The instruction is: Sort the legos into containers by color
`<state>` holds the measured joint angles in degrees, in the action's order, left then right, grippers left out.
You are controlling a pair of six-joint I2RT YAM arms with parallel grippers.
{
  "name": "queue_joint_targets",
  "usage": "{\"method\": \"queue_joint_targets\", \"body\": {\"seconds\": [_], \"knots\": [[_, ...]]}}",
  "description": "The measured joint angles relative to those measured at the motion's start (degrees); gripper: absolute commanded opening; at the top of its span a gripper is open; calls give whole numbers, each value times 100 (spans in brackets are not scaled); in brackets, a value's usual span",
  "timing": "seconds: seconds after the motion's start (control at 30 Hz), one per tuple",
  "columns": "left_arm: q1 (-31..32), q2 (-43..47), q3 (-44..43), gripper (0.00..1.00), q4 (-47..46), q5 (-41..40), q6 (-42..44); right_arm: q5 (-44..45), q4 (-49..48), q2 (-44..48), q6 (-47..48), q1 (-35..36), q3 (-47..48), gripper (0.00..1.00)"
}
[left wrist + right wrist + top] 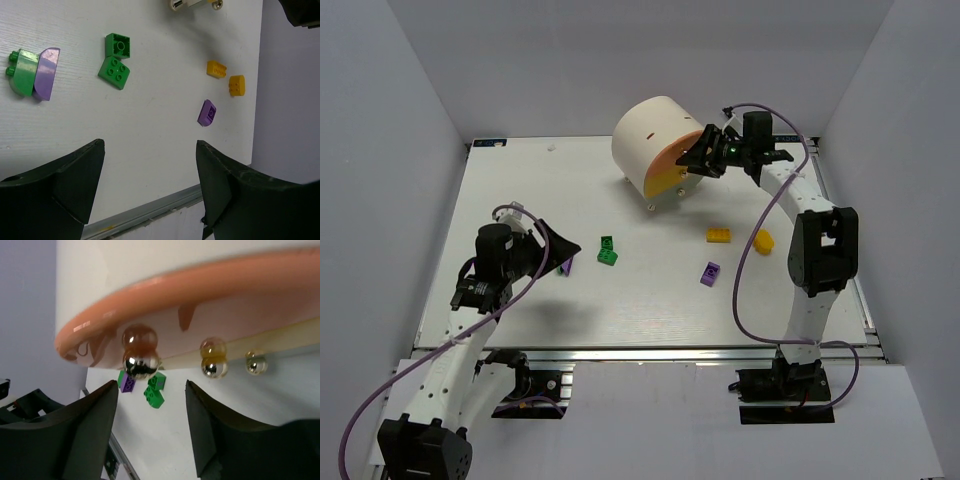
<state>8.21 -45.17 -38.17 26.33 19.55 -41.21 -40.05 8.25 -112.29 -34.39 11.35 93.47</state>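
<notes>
The cream-white drum (648, 137) lies on its side at the back, its orange and yellow face (677, 172) turned toward the right arm. My right gripper (706, 157) is open just in front of that face. In the right wrist view the gripper (150, 386) is empty, and a metal knob (140, 363) on the orange segment (210, 287) sits just beyond the fingertips. My left gripper (556, 250) is open and empty above the table (150, 146). A joined green and purple lego (32, 73) lies near it. Two green legos (608, 251), two yellow-orange legos (719, 235) (763, 241) and a purple lego (710, 273) lie mid-table.
Two more knobs (214, 366) (256, 365) sit on the yellow segment. The table's near metal edge (150, 212) lies some way from my left gripper. Grey walls enclose the table on three sides. A purple cable (745, 280) loops beside the right arm.
</notes>
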Motion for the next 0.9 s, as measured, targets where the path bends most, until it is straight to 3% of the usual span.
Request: {"method": "queue_joint_targets", "body": {"seconds": [0.37,0.5,0.7,0.9], "knots": [[0,-70,15,84,-302,-9,-179,61,-247,-481,-293,-13,706,46],[0,-162,33,84,-378,-15,-214,46,-310,-568,-361,-13,844,26],[0,-306,109,84,-555,-13,-238,31,-411,-566,-411,-17,789,8],[0,-562,190,84,-752,68,-273,-37,-730,-264,-417,-59,243,6]]}}
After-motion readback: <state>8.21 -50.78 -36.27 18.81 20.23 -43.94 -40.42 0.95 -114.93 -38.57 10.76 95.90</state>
